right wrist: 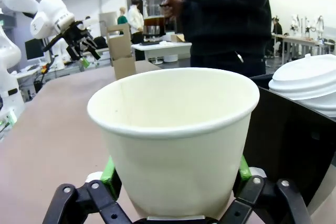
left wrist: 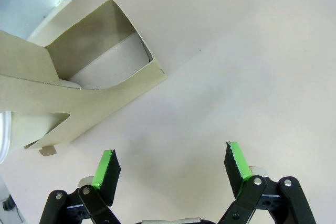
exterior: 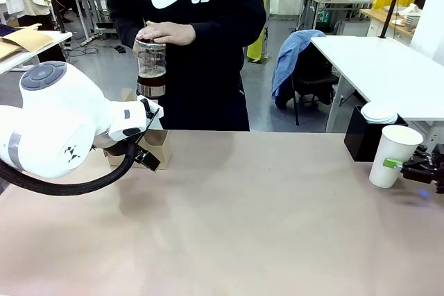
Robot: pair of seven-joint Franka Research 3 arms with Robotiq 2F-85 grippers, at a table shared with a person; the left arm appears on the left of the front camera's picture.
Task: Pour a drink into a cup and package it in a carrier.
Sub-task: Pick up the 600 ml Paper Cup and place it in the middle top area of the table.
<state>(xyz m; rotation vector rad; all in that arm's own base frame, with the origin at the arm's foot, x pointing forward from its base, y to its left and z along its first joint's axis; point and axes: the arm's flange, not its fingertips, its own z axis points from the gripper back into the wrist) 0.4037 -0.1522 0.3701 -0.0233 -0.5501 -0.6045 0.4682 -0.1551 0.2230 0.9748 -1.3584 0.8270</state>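
Beige table (exterior: 243, 227), shared with a person (exterior: 201, 67): at left, the left gripper (left wrist: 173, 163) hangs wide open, empty, beside the carrier (left wrist: 63, 114), half masked by the arm (exterior: 55, 129) from the front. 1 hand (exterior: 166, 32) caps the pitcher (exterior: 151, 53) of drink (exterior: 151, 74) behind. At right, the right gripper (right wrist: 175, 174) straddles the cup (right wrist: 173, 124) beside a black box (right wrist: 283, 135); grip unclear.

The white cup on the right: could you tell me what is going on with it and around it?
The right tool straddles the cup beside a black box of lids, pads at its sides; whether it grips yet is unclear. The left tool hangs open above the table next to the carrier. Across the table a person holds the pitcher of dark drink, one hand on top.
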